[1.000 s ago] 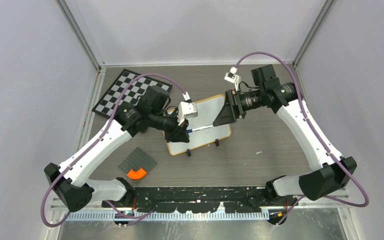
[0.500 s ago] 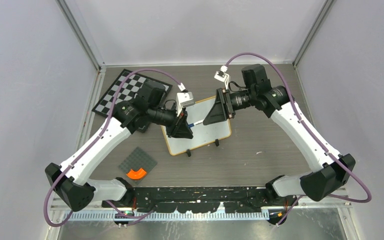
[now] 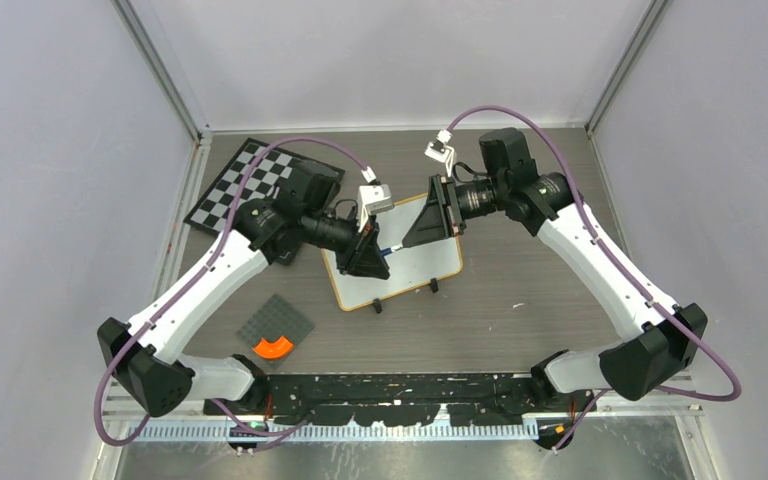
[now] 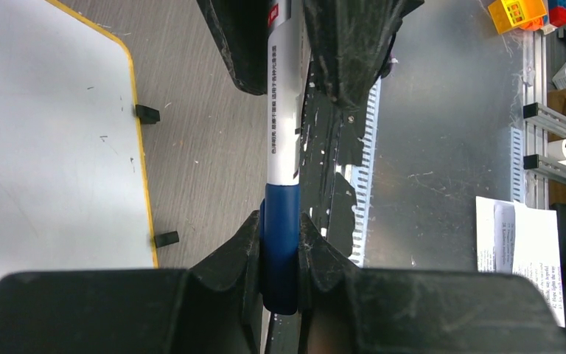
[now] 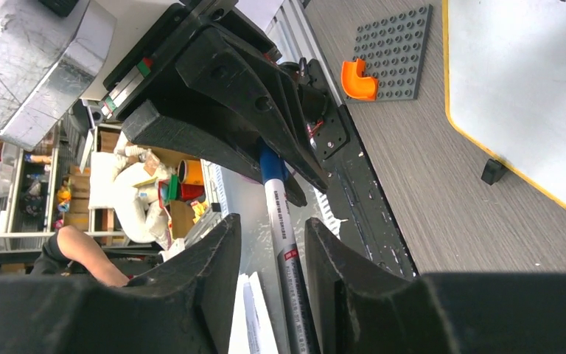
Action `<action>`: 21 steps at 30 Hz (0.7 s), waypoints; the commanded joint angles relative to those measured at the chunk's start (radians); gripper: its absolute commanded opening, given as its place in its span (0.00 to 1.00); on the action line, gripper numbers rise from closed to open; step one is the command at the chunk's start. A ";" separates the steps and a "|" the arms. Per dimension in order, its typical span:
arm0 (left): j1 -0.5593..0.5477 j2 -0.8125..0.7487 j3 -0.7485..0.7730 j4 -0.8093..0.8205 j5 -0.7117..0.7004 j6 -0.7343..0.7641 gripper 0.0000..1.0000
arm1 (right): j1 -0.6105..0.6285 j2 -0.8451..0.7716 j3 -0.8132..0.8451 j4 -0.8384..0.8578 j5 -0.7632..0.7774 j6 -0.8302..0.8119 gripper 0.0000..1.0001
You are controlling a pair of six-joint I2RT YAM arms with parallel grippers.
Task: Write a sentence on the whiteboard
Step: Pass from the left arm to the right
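Note:
The whiteboard (image 3: 415, 268), white in a light wooden frame with two black clip feet, lies flat at mid-table; it also shows in the left wrist view (image 4: 44, 133) and the right wrist view (image 5: 530, 88). My left gripper (image 3: 380, 252) hovers over its left part, shut on the blue cap (image 4: 281, 243) of a white marker (image 4: 284, 110). My right gripper (image 3: 407, 238) faces it from the right. Its fingers (image 5: 332, 258) straddle the marker barrel (image 5: 289, 273) with a gap on one side, so it is open.
A black-and-white chessboard (image 3: 250, 180) lies at the back left. A grey studded baseplate (image 3: 278, 322) with an orange piece (image 3: 273, 347) sits at the front left, and also shows in the right wrist view (image 5: 398, 44). Black rails run along the near edge.
My right gripper has moved left along the marker toward my left gripper, and its fingers now sit around the barrel. My left gripper has shifted slightly toward the back, still holding the marker.

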 commanded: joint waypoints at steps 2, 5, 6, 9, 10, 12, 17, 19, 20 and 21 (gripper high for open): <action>0.001 0.011 0.036 0.029 0.012 -0.009 0.00 | 0.016 -0.018 -0.007 0.037 -0.027 0.006 0.38; 0.002 0.015 0.040 0.023 0.020 -0.004 0.00 | 0.017 -0.021 -0.008 0.028 -0.028 -0.004 0.33; 0.002 0.016 0.040 0.021 0.022 -0.001 0.00 | 0.019 -0.024 -0.007 0.025 -0.032 -0.008 0.31; 0.002 0.022 0.047 0.007 0.033 0.015 0.00 | 0.025 -0.026 -0.008 0.021 -0.052 -0.016 0.28; 0.001 0.022 0.047 0.003 0.038 0.022 0.00 | 0.027 -0.027 -0.009 0.020 -0.057 -0.020 0.26; 0.002 0.023 0.050 0.000 0.043 0.029 0.00 | 0.027 -0.027 -0.010 0.018 -0.071 -0.026 0.18; 0.001 0.026 0.074 -0.045 0.040 0.079 0.00 | 0.030 -0.032 -0.012 0.002 -0.104 -0.040 0.00; 0.002 0.021 0.087 -0.073 0.041 0.124 0.00 | 0.030 -0.036 -0.008 -0.031 -0.113 -0.072 0.00; 0.001 0.020 0.092 -0.087 0.039 0.141 0.00 | 0.030 -0.039 -0.009 -0.045 -0.116 -0.083 0.00; 0.002 0.018 0.099 -0.097 0.034 0.154 0.00 | 0.030 -0.041 -0.009 -0.057 -0.119 -0.094 0.00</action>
